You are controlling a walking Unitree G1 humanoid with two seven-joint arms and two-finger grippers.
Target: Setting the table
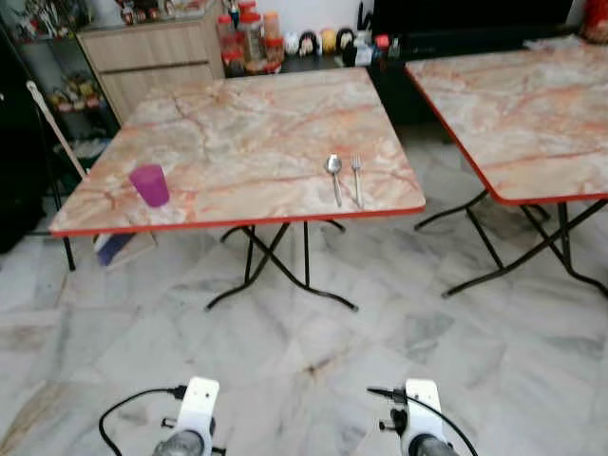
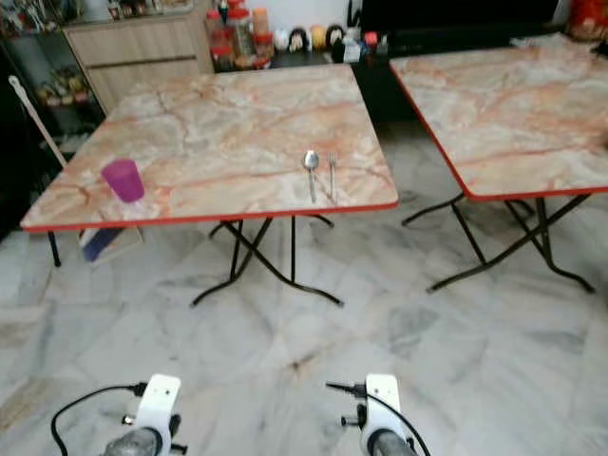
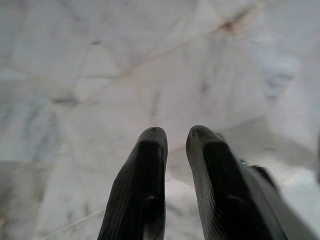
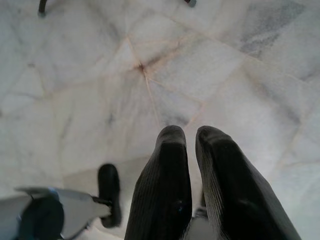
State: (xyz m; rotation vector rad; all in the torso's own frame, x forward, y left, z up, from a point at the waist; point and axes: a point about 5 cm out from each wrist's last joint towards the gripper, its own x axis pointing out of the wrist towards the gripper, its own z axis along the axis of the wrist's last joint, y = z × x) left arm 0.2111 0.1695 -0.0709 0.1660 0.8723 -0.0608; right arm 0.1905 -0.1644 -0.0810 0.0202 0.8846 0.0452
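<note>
We're standing back from the square marble-patterned folding counter with its red edge (image 1: pixel 237 142), and both arms hang low at our sides, idle for the moment. Our left gripper (image 3: pixel 175 145) points at the pale marble-tiled floor (image 3: pixel 100 60), its two black fingers (image 3: pixel 145 175) drawn narrow with just a slit between them, holding nothing. Our right gripper (image 4: pixel 190 145) is the same story: fingers (image 4: pixel 167 170) nearly together, empty, aimed at the floor.

On the counter, a silver metal spoon (image 1: pixel 334 177) and a silver metal fork (image 1: pixel 357 180) lie side by side, just apart, handles toward the near edge. That reads to us as one place already laid, cutlery squared to where a diner would sit. Well apart from them, at the near left corner, stands a translucent purple plastic cup (image 1: pixel 150 184), upright; whether anything is in it we cannot tell from here. It sits far from the cutlery, so we judge it may yet need bringing over.

A second marble-patterned counter (image 1: pixel 532 114) stands to our right. Beyond, a low dark shelf carries red-lidded jars and bottles (image 1: pixel 249 38), their contents too small to make out.
</note>
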